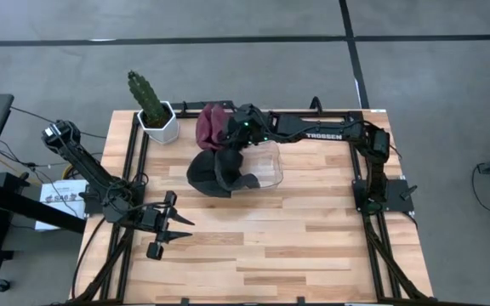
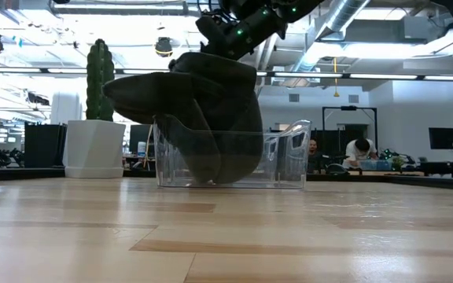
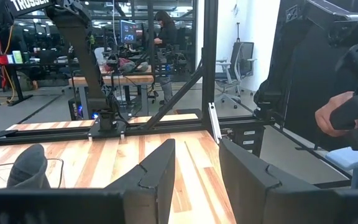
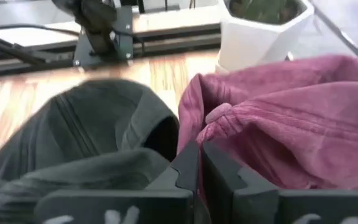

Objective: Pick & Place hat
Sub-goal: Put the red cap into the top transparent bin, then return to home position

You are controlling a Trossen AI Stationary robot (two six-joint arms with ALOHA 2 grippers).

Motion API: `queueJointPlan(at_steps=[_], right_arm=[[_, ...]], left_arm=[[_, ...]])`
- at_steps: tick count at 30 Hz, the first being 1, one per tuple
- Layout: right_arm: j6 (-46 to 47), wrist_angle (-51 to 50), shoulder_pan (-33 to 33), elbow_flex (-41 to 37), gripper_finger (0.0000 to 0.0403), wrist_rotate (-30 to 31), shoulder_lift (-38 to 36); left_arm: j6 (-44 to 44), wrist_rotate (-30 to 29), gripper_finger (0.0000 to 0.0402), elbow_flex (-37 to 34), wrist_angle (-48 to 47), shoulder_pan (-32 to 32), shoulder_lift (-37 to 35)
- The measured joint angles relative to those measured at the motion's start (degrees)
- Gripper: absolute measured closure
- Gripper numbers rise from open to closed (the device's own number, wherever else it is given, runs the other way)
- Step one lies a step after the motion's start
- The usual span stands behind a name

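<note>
**Currently: right claw at the maroon hat**

Landmark: clear plastic bin point(image 1: 266, 167), standing on the wooden counter point(image 1: 313, 238) toward its far edge.

Item 1. Dark grey hat point(image 1: 215, 172). Draped over the bin's edge on the side toward the cactus pot, part hanging inside the bin and part outside it. In the low view the hat point(image 2: 203, 110) rises above the bin point(image 2: 281, 157) rim, with its brim jutting out toward the cactus; the lower folds show through the clear wall.

Item 2. Right claw point(image 1: 238, 127). Positioned above the bin's far edge, arm reaching in across the back of the counter. Its wrist view shows the right claw point(image 4: 199, 163) with fingers pressed nearly together, right at the maroon hat's fabric point(image 4: 92, 137).

Item 3. Maroon hat point(image 1: 213, 124). Just behind the bin, between it and the cactus pot, touching the dark hat; in the right wrist view the maroon hat point(image 4: 291, 124) lies right against the claw fingers.

Item 4. Cactus point(image 1: 145, 92) in a white pot point(image 1: 160, 125). Beyond the bin, at the counter's far corner.

Item 5. Left claw point(image 1: 167, 228). Well apart from the bin, near the counter's left edge, fingers spread apart and holding nothing; left claw point(image 3: 197, 180) confirmed in its wrist view.
</note>
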Motion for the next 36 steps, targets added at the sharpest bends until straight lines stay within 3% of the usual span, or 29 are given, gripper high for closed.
queueJointPlan(at_steps=[9, 23, 31, 36], right_arm=[[-2.65, -2.48, -0.52, 0.00, 0.0370, 0.04, 0.00], [-5.56, -7.05, -0.46, 0.04, 0.0256, 0.67, -3.19], [-5.28, -14.87, -0.46, 0.02, 0.0245, 8.14, -9.20], [-1.88, -25.93, -0.23, 0.02, 0.0272, 14.90, -15.23]], left_arm=[[0.00, 0.00, 0.0279, 0.00, 0.00, -0.02, 0.00], [0.00, -0.02, 0.0279, 0.00, -0.02, -0.02, 0.00], [-0.02, 0.00, 0.0279, 0.00, -0.15, -0.02, 0.00], [-3.20, 0.25, 0.0279, 0.00, -0.19, -0.01, 0.39]])
